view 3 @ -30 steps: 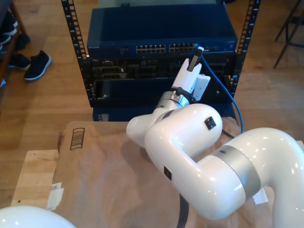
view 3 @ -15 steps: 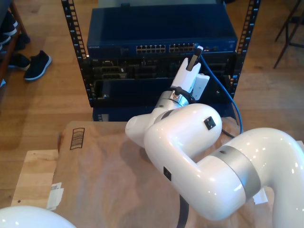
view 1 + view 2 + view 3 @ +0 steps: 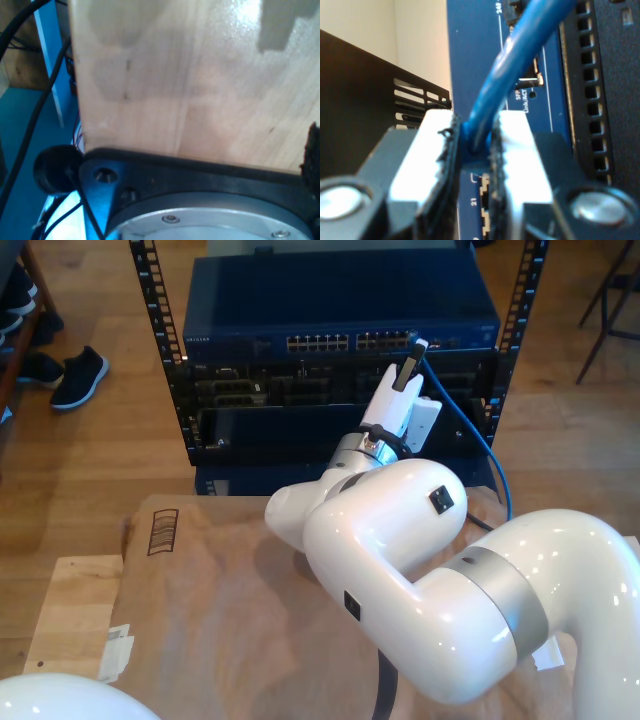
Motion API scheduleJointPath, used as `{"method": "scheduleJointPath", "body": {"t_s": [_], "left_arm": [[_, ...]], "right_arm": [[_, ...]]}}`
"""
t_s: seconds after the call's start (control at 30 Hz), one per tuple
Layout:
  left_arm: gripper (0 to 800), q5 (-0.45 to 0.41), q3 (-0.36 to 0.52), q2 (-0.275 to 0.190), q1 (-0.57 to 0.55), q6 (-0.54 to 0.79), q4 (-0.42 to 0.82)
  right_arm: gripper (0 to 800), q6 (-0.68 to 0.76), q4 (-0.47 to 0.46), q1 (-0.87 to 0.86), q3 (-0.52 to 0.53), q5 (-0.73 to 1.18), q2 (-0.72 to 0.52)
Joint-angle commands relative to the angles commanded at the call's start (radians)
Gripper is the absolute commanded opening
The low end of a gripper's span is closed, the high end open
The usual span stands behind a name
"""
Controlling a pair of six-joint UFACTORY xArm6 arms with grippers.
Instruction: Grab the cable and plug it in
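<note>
My second gripper (image 3: 413, 362) is clamped on the blue Ethernet cable (image 3: 512, 80) just behind its plug, the pads (image 3: 449, 165) pressing the jacket from both sides; the plug end sits at the port row of the network switch (image 3: 340, 315), toward the exterior view's right end of that row, and I cannot tell whether it is seated or only touching the face. From the gripper the cable arcs down the exterior view's right side (image 3: 480, 435) toward the floor. Risk, as judged: the plug tip is hidden behind the pads in the second wrist view, so a slight misalignment could jam it against a port edge or bend the latch tab; the cable leaves the pads at an angle, and a push could make it slip or twist in the grip. The trailing loop could snag on the rack rail (image 3: 522, 310) and pull the plug back out. My first gripper's state cannot be told: the first wrist view looks onto a pale wooden panel (image 3: 200, 75) and a black mounting base (image 3: 165, 172), with no jaws seen. Nearby: lower rack units (image 3: 260, 390) under the switch, a brown paper-covered table (image 3: 220, 590) under the arms, dark shoes (image 3: 78, 375) on the wood floor at the exterior view's left. The large white arm body hides part of the rack's lower front.
</note>
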Motion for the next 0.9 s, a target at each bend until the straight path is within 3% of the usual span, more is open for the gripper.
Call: {"method": "scheduleJointPath", "body": {"t_s": [0.9], "left_arm": [[799, 0.0, 0.0, 0.0, 0.0, 0.0, 0.0]], "right_arm": [[0, 0.0, 0.009, 0.008, 0.005, 0.0, -0.015]]}}
